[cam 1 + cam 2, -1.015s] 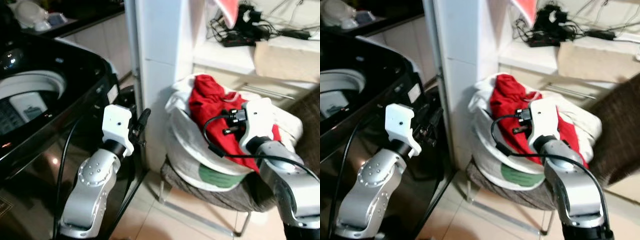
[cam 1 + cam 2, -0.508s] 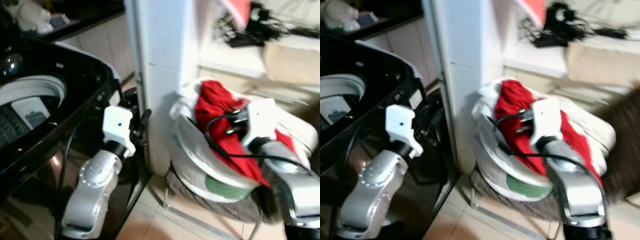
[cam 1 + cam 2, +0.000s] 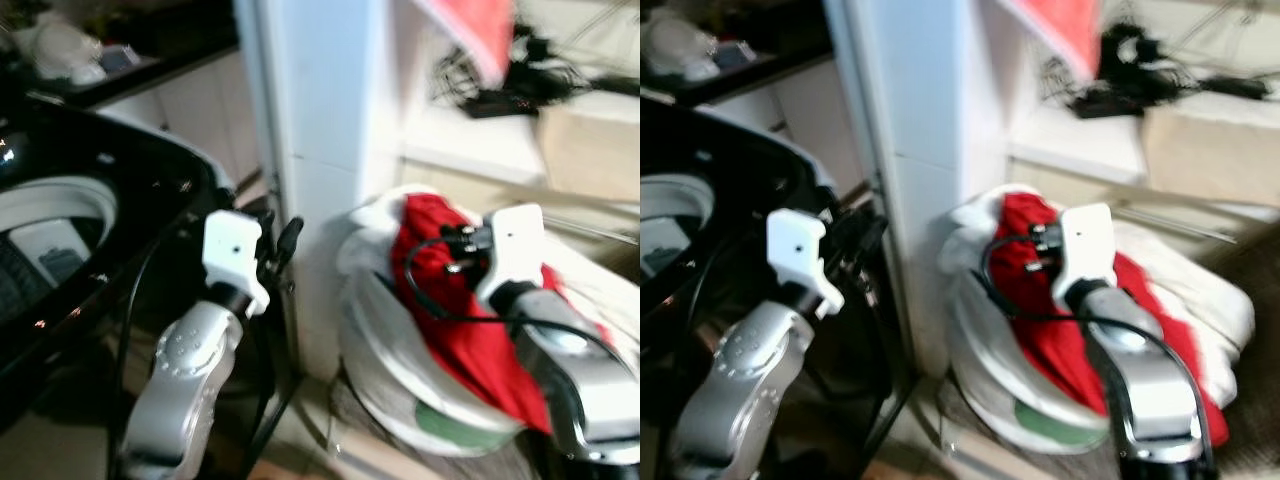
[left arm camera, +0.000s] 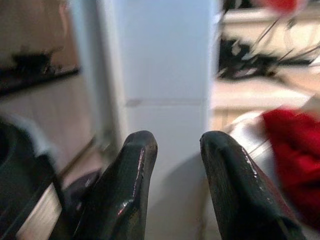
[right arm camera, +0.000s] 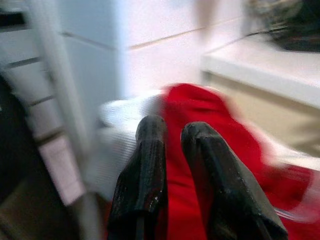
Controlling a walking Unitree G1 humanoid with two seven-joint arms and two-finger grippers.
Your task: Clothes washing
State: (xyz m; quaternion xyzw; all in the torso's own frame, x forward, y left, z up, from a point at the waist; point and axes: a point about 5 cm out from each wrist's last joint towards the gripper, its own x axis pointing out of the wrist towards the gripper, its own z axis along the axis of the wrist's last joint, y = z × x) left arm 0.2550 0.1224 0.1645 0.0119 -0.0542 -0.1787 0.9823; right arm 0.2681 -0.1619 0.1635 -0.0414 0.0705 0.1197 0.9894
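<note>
A red garment [image 3: 470, 330] lies on top of a white laundry pile [image 3: 375, 330] on a low seat at the right. The black top-loading washing machine [image 3: 150, 190] stands at the left, its lid up and its pale drum rim [image 3: 60, 200] showing. My right gripper [image 5: 172, 130] hovers just above the red garment [image 5: 200, 105], fingers close together and holding nothing. My left gripper [image 4: 177, 145] is raised between the machine and the white pillar, open and empty.
A white tiled pillar [image 3: 320, 120] stands between the machine and the laundry pile. Behind the pile, a white shelf [image 3: 470, 140] carries black cables [image 3: 520, 90]. A red cloth [image 3: 480, 30] hangs at the top. The pictures are blurred.
The whole picture has shifted and blurred, so the camera has moved. The laundry pile now sits lower in view. Both arms keep about the same pose.
</note>
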